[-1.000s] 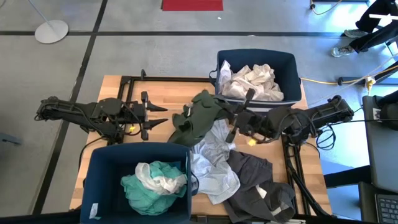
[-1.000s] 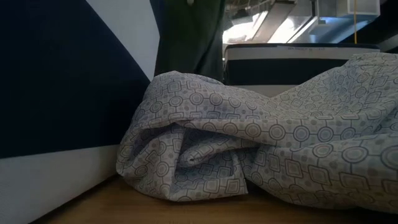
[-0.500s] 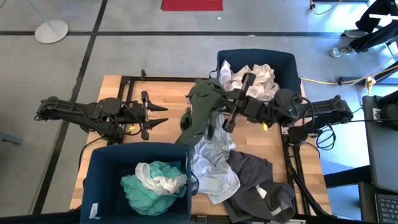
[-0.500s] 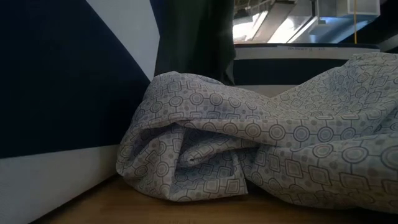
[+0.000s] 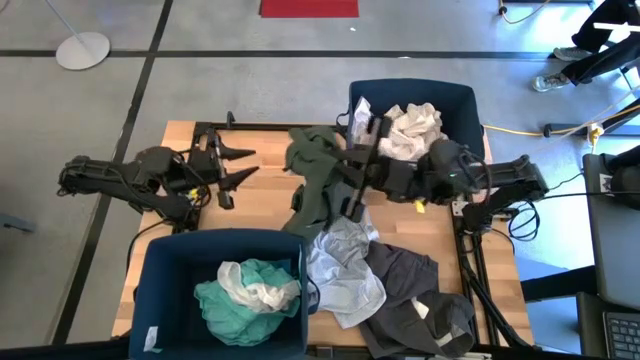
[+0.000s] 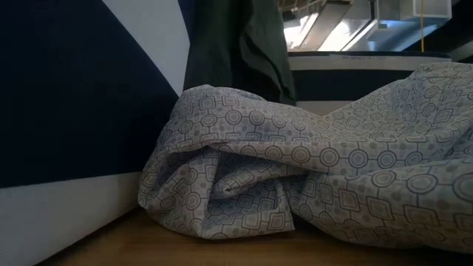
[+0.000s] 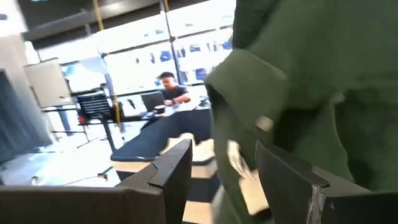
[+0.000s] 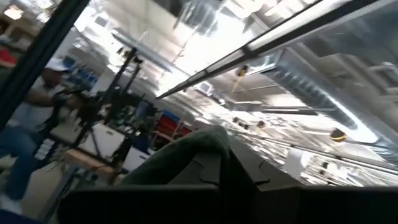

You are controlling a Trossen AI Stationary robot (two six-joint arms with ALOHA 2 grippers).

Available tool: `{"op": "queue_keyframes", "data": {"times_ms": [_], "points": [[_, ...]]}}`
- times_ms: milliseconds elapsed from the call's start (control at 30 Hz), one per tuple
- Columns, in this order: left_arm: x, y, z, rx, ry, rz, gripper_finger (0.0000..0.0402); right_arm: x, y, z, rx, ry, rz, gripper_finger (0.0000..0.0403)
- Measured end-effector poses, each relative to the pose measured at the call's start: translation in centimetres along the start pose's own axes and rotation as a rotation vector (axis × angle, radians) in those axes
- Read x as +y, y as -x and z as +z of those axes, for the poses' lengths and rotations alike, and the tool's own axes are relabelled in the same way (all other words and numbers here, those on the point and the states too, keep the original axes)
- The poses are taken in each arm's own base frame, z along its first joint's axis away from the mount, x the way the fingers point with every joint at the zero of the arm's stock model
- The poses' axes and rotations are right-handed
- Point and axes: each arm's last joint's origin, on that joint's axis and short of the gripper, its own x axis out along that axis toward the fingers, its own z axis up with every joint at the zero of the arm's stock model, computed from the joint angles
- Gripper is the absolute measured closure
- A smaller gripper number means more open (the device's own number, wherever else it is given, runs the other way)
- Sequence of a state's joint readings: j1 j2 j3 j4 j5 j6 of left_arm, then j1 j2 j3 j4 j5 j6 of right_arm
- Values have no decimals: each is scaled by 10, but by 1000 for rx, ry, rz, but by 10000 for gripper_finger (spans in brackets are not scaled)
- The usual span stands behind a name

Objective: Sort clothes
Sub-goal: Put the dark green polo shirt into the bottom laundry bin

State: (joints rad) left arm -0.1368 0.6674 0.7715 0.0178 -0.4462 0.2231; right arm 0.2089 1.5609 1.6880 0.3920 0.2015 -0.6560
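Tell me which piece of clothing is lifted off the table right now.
The dark olive green garment. It hangs from the right tool, which is shut on it, while the patterned light grey garment and dark grey garment lie flat.

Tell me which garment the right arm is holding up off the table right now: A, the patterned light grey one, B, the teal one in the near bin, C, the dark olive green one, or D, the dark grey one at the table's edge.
C: the right gripper is shut on the dark olive green garment, which hangs from its fingers above the table, with the other three lying untouched.
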Motion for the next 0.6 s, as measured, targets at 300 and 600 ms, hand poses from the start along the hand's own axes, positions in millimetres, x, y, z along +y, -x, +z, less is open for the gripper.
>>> {"op": "queue_keyframes", "data": {"times_ms": [300,600], "points": [[10,9,22,-65,-15,29,235,14,-55,5,-14,8,91,391],[11,12,22,-48,-24,29,235,51,-72,11,-105,-175,299,391]]}}
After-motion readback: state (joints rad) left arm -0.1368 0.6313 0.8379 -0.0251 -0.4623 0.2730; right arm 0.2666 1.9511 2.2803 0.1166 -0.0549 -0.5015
